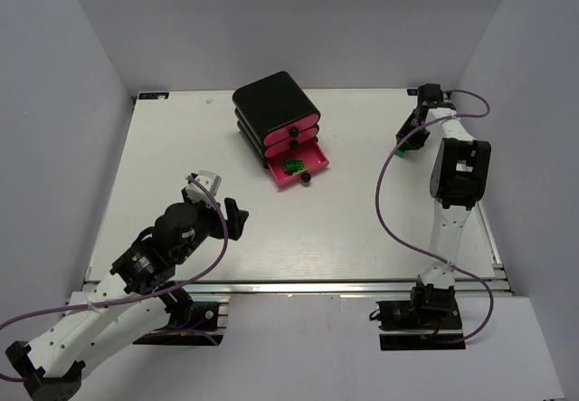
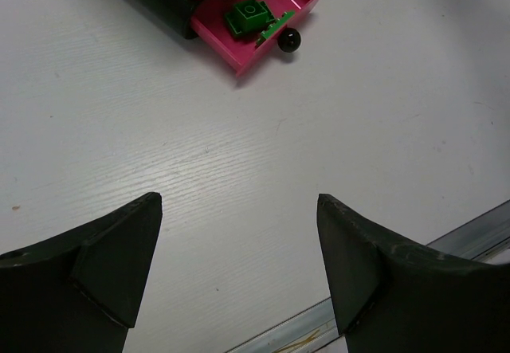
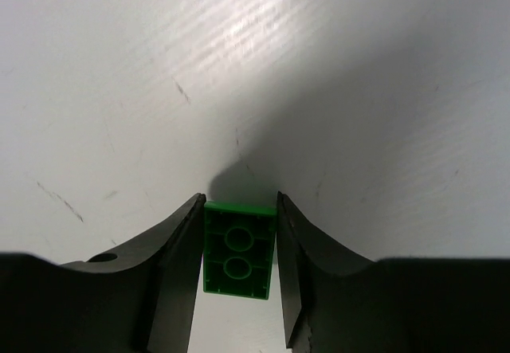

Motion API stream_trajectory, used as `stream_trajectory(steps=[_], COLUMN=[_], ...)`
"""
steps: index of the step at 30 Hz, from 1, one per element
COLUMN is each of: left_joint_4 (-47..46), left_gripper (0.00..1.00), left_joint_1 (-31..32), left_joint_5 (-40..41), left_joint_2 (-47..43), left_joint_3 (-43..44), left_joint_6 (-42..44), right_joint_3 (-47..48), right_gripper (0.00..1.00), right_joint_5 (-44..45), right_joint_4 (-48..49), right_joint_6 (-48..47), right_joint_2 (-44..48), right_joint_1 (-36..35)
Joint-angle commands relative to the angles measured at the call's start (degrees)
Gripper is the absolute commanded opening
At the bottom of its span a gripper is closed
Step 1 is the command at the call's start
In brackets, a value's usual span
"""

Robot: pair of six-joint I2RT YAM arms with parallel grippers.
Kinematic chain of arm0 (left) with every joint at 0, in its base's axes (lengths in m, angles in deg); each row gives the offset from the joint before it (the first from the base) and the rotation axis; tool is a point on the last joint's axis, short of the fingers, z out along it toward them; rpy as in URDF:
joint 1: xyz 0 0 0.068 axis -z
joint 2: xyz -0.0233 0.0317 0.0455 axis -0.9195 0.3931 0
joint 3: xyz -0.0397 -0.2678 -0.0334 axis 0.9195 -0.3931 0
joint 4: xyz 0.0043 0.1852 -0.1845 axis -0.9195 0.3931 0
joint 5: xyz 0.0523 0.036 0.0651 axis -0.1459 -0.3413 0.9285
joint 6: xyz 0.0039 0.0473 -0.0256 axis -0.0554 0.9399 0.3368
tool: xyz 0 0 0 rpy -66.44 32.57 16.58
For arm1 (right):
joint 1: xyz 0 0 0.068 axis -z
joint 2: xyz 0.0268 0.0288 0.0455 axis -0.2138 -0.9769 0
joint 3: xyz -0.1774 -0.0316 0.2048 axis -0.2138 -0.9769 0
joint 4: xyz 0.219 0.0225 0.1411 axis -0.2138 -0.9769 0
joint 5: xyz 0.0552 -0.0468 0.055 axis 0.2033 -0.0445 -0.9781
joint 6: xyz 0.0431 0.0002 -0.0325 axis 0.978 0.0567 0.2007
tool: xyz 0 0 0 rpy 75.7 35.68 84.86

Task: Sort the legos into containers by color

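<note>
A green lego [image 3: 237, 249] lies underside up between the fingers of my right gripper [image 3: 239, 198], which presses on both of its sides just above the white table. That gripper [image 1: 409, 143] is at the far right of the table. The black cabinet [image 1: 271, 102] holds three pink containers. Its bottom drawer [image 1: 315, 158] is pulled out and has green legos [image 1: 293, 165] inside. In the left wrist view the same drawer [image 2: 215, 38] shows the green legos [image 2: 249, 16] behind its black knob [image 2: 288, 41]. My left gripper [image 2: 237, 203] is open and holds nothing, near the front left [image 1: 223, 200].
The table's metal front rail [image 2: 446, 241] runs just under the left gripper. White walls close in the table on three sides. A purple cable [image 1: 389, 202] loops beside the right arm.
</note>
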Motion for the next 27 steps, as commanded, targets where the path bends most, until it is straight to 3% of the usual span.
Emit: stream_trajectory(steps=[1, 5, 9, 15, 27], left_joint_4=[0.7, 0.5, 0.4, 0.8, 1.1], left_gripper=[0.88, 0.88, 0.88, 0.88, 0.89], left_joint_1=[-0.2, -0.2, -0.2, -0.2, -0.2], left_joint_5=[0.6, 0.9, 0.9, 1.7, 3.2], left_joint_2=[-0.4, -1.0, -1.6, -2.5, -2.2], left_joint_3=[0.2, 0.1, 0.0, 0.0, -0.3], left_joint_6=[-0.2, -0.3, -0.5, -0.6, -1.1], right_joint_3=[-6.6, -18.2, -29.2, -40.6, -40.8], right_gripper=[0.00, 0.00, 0.00, 0.00, 0.00], right_joint_5=[-5.2, -17.2, -21.9, -29.1, -37.0], right_joint_4=[4.8, 14.0, 20.4, 32.7, 44.2], right_joint_6=[-5.1, -15.8, -26.2, -41.5, -60.3], right_joint_2=[7.0, 16.7, 28.4, 37.9, 34.1], right_joint_1=[0.1, -1.4, -6.8, -15.2, -24.5])
